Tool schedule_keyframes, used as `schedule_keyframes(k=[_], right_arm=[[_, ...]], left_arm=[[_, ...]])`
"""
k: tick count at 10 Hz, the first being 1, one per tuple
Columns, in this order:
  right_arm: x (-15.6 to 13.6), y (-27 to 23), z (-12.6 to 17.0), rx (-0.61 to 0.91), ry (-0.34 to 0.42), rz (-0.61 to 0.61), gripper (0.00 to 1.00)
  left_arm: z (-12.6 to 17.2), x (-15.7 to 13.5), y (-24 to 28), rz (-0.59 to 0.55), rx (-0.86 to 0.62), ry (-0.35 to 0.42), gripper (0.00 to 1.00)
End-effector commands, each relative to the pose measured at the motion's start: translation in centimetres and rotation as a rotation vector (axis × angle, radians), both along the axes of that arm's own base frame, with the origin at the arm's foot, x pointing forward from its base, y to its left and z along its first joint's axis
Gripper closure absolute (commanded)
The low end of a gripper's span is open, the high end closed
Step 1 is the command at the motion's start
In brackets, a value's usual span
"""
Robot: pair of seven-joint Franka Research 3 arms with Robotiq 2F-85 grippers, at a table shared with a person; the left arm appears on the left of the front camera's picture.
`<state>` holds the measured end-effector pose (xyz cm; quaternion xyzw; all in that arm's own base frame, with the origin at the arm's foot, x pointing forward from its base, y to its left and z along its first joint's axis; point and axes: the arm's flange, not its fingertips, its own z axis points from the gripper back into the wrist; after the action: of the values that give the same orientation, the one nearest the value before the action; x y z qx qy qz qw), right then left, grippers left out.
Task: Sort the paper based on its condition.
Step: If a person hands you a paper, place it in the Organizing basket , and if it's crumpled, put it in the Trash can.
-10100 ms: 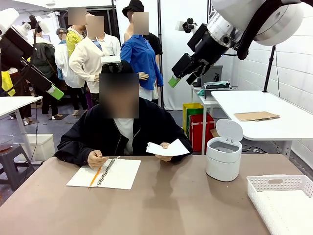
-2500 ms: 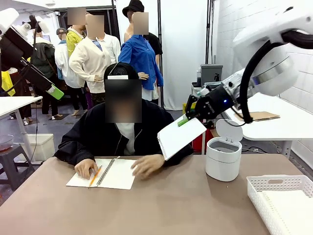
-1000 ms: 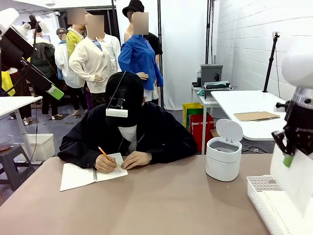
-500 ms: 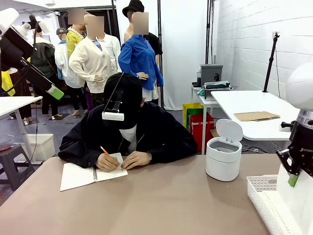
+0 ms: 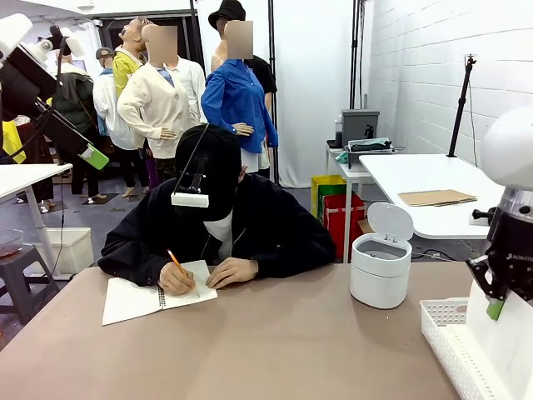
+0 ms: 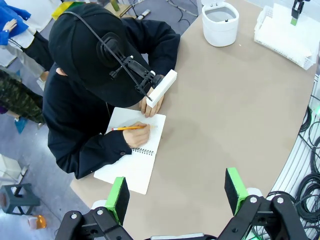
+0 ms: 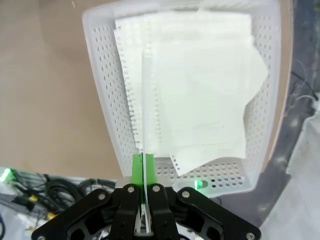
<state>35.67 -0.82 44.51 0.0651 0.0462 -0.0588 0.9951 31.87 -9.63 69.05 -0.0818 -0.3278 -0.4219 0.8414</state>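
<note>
White and limp, the sheet hangs edge-on from my right pincer, clamped on its rim above the basket of paper, likely light and floppy, while my left pincer gapes.

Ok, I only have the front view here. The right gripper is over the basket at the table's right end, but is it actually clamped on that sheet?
Observer: Yes. In the right wrist view the right gripper has its green pads pressed on the edge of a sheet of paper, seen edge-on above the white basket.
Operator: Anything in the basket already?
Observer: Several white sheets lie stacked in it, with torn spiral-hole edges.
Operator: And the left gripper?
Observer: The left gripper is open, high above the table, off to the side of the person writing in the notebook.
</note>
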Motion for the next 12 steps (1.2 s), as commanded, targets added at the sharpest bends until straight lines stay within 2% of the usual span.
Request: schedule_keyframes(k=[1, 3, 5, 8, 9, 10, 11, 12], right_arm=[[0.1, 0.4, -2.9, -0.015, 0.019, 0.096, 1.0], [0.0, 1.3, -5.2, -0.036, 0.009, 0.153, 1.0], [-0.1, 1.7, -6.3, -0.049, -0.053, 0.16, 1.0], [-0.6, 1.6, -6.7, -0.083, -0.051, 0.155, 1.0], [-0.8, 1.6, -6.3, -0.099, -0.027, 0.162, 1.0], [1.2, 1.8, -5.2, -0.048, -0.046, 0.156, 1.0], [1.2, 1.8, -5.2, -0.048, -0.046, 0.156, 1.0], [1.1, 1.7, -5.2, -0.06, -0.042, 0.162, 0.9]], left_arm=[[0.0, 0.0, 0.1, 0.0, -0.003, 0.0, 0.0], [0.0, 0.0, 0.1, 0.0, -0.003, 0.0, 0.0], [0.0, 0.0, 0.1, 0.0, -0.003, 0.0, 0.0], [0.0, 0.0, 0.1, 0.0, -0.003, 0.0, 0.0], [0.0, 0.0, 0.1, 0.0, -0.003, 0.0, 0.0], [0.0, 0.0, 0.1, 0.0, -0.003, 0.0, 0.0], [0.0, 0.0, 0.1, 0.0, -0.003, 0.0, 0.0], [0.0, 0.0, 0.1, 0.0, -0.003, 0.0, 0.0]])
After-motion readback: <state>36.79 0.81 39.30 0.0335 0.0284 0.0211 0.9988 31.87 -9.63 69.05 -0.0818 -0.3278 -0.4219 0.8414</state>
